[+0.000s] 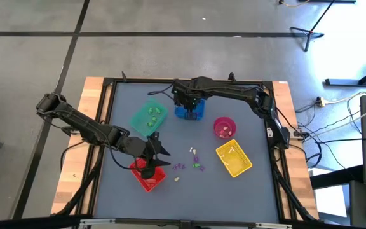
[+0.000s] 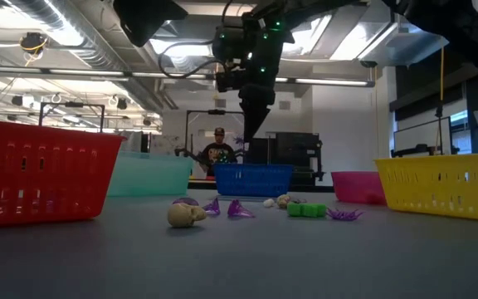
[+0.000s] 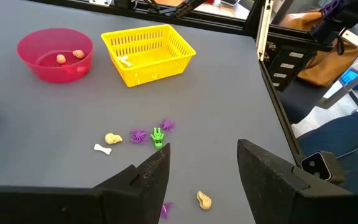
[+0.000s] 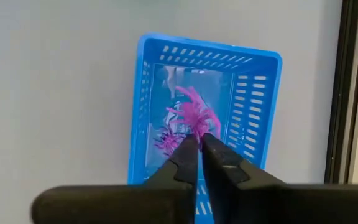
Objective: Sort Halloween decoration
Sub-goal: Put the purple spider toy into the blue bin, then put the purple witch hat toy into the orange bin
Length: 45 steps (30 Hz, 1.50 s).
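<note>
Nearest the table's front edge, the left gripper [image 1: 152, 154] hangs over the inner rim of the red tray [image 1: 150, 179], fingers set wide apart and holding nothing; its wrist view looks out between them onto the loose trinkets. That scatter lies just beyond it toward the table's middle: purple pieces closest, then a pale skull, a green skeleton hand [image 3: 158, 137], a purple spider [image 3: 138, 135], another skull [image 3: 112, 139] and a white bone [image 3: 102, 149], all flat on the grey table [image 1: 253, 127]. No clear long axis except the bone, which lies roughly crosswise to the left fingers. The left arm is plainly the nearer one for any of these. Beyond the scatter on the right stand the yellow tray [image 1: 234, 159], holding pale pieces, and the pink bowl [image 1: 225, 127] with a few small pinkish pieces; on the left, the green tray [image 1: 149, 117] with green bits. Farthest back, the right gripper [image 4: 198, 144] points straight down over the blue tray [image 4: 143, 112], fingers pinched nearly together on a purple spider trinket [image 4: 194, 112] that sits right at their tips, above the tray's floor, where another purple piece [image 4: 167, 139] already lies. Judgement: the release needs only opening, since the tray is directly below.
</note>
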### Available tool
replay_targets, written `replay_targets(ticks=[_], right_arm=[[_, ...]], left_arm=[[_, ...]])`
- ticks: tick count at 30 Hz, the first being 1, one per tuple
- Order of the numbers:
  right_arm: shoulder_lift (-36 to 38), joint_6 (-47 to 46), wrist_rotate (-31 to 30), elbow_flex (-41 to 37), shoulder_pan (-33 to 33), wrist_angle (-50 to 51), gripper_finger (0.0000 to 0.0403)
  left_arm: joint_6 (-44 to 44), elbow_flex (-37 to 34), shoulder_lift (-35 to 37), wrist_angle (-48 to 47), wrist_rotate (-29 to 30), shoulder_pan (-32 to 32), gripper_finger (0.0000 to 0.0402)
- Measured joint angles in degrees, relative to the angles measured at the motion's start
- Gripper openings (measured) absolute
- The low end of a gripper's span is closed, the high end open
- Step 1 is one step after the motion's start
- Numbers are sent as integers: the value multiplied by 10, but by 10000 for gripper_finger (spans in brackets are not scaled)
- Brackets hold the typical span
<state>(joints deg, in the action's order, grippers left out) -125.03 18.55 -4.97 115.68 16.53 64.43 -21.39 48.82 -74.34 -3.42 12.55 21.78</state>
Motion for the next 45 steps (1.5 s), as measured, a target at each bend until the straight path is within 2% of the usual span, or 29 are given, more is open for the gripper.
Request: replay_targets(ticks=[12,20,26,29,31,37,41,45], right_arm=[[-1,-1,0,0,0,7,124],[36,-14,12,0,-1,80,131],[92,-14,88,-4,-1,117,131],[143,-15,143,-41,-3,115,131],[180,-16,153,-72,-12,98,131],[294,-76,118,-189,-70,23,131],[353,-160,74,-263,-123,-2,131],[392,-252,18,-316,-181,-10,131]], left_arm=[[0,0,0,0,3,0,170],[0,0,0,8,45,0,170],[0,0,0,46,86,0,170],[14,0,0,70,96,-1,170],[23,0,0,85,96,-1,170],[27,1,-5,112,93,0,170],[65,1,-27,140,74,0,170],[70,1,-56,207,42,0,170]])
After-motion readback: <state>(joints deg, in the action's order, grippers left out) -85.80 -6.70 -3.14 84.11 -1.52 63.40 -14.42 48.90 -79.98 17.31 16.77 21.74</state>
